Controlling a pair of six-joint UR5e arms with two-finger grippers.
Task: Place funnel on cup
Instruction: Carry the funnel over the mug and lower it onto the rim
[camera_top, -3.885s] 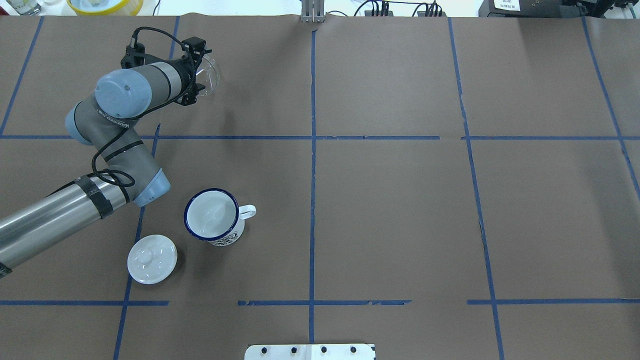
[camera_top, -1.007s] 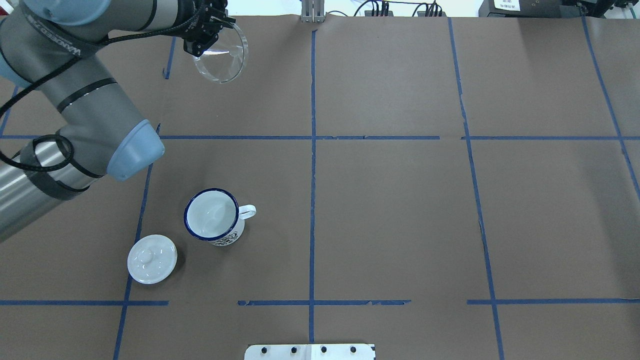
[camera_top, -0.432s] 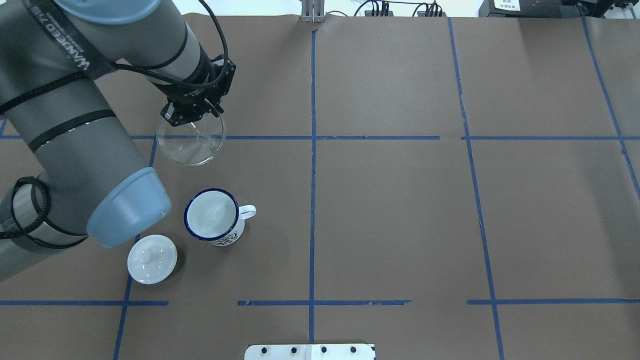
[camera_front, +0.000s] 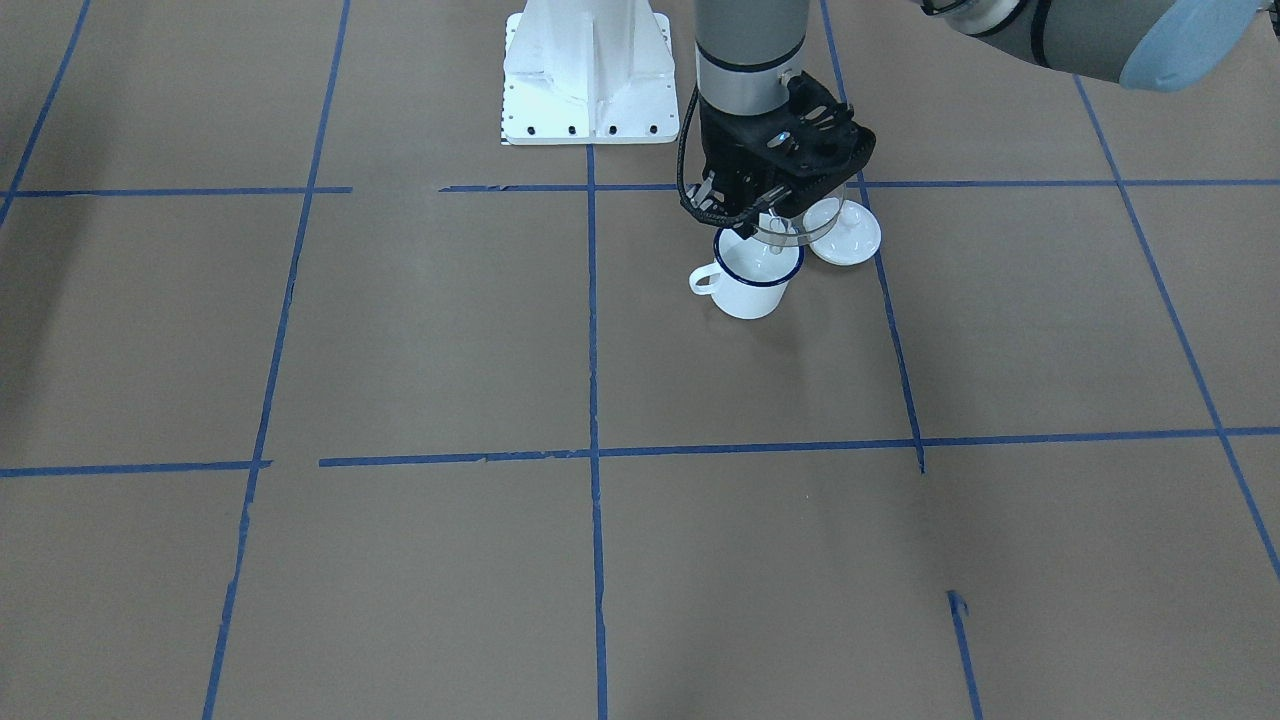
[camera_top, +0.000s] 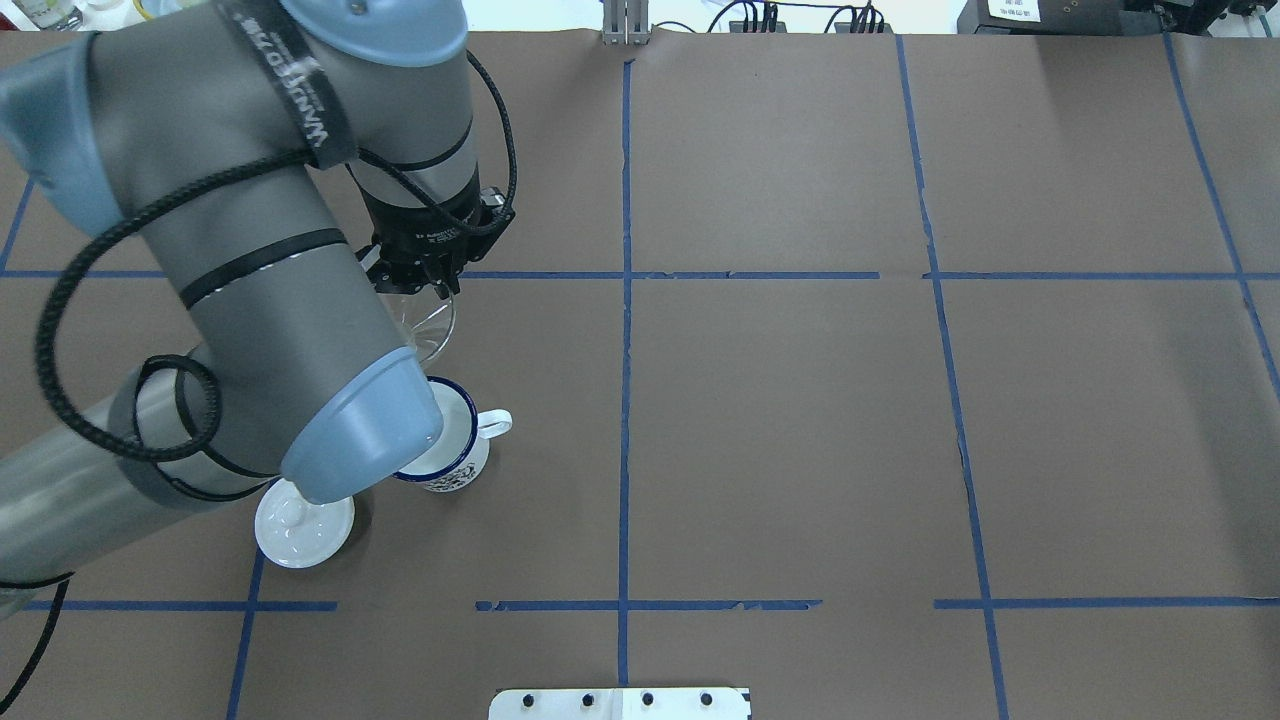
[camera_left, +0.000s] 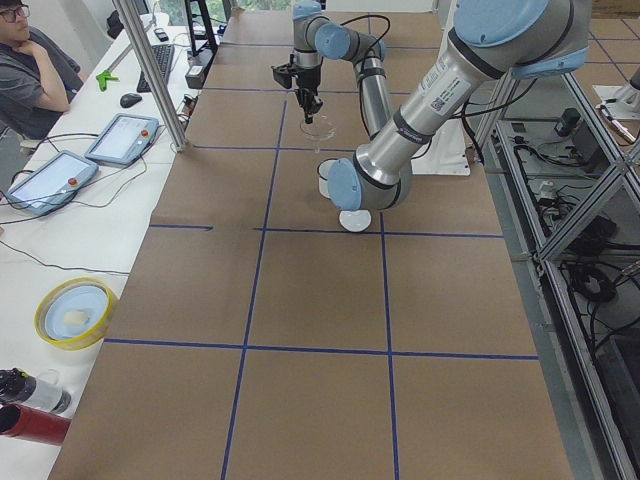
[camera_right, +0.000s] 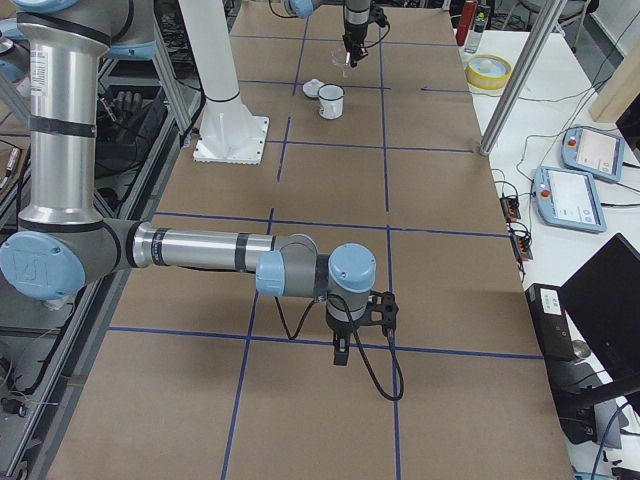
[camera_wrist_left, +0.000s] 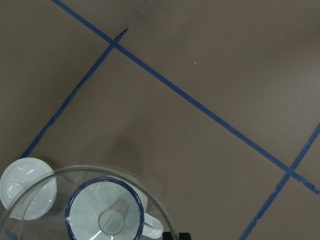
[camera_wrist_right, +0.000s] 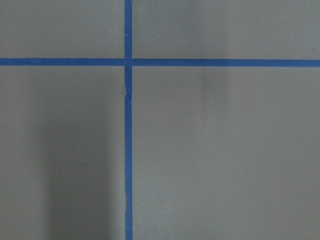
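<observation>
My left gripper (camera_top: 424, 290) is shut on the rim of the clear funnel (camera_top: 432, 335) and holds it in the air, spout down. The white cup (camera_top: 463, 455) with the dark blue rim stands upright on the table, partly hidden by my left arm's elbow. In the left wrist view the funnel's spout (camera_wrist_left: 114, 220) lines up over the cup's opening (camera_wrist_left: 85, 215). In the front-facing view the funnel (camera_front: 795, 233) hangs just above the cup (camera_front: 750, 292). My right gripper (camera_right: 340, 356) hovers low over bare table far from both; it is open.
A white domed lid (camera_top: 302, 535) with a knob lies on the table beside the cup, on the robot's left, and also shows in the front-facing view (camera_front: 850, 240). Blue tape lines cross the brown paper. The robot's white base (camera_front: 588, 70) stands behind the cup.
My left arm has lifted the funnel from the table's far left and carried it toward the robot; it now hangs over the cup. Cup and lid have not moved.
</observation>
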